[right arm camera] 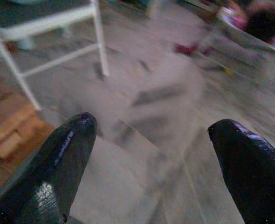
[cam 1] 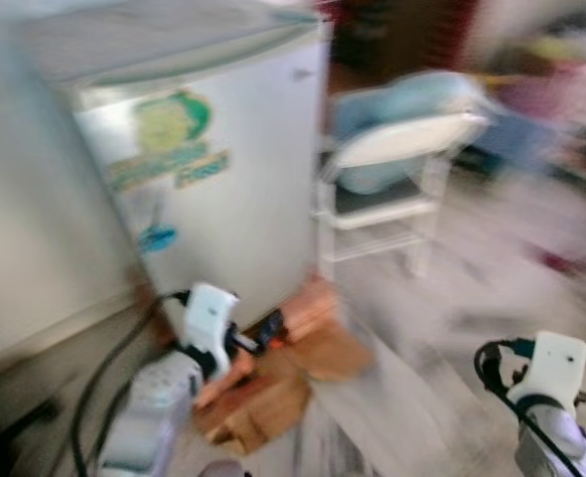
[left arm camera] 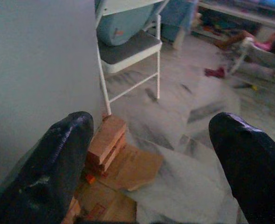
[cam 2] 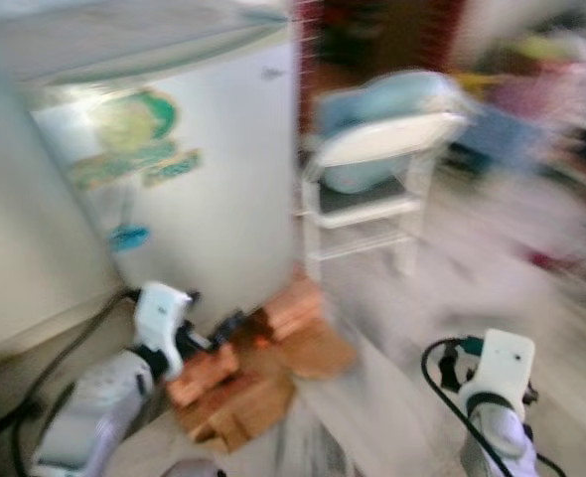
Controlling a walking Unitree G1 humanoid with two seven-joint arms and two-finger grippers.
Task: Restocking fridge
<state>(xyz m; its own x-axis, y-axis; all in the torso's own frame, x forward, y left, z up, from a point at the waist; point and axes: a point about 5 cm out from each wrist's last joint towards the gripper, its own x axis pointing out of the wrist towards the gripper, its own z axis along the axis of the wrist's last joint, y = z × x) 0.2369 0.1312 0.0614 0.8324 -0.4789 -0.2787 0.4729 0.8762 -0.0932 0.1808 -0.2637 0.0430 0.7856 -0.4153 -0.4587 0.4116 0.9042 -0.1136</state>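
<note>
Left wrist view shows the left gripper [left arm camera: 151, 163] spread wide and empty, the white fridge [left arm camera: 39, 70] just beside it; the right gripper [right arm camera: 151, 168] is likewise spread, holding nothing.

Our body: silver arms, white wrist housings, black cabling.
Left claw [left arm camera: 151, 163] and right claw [right arm camera: 151, 163] each carry two rounded, glossy black fingers [left arm camera: 49, 172]; black cables loop at both wrists.
</note>
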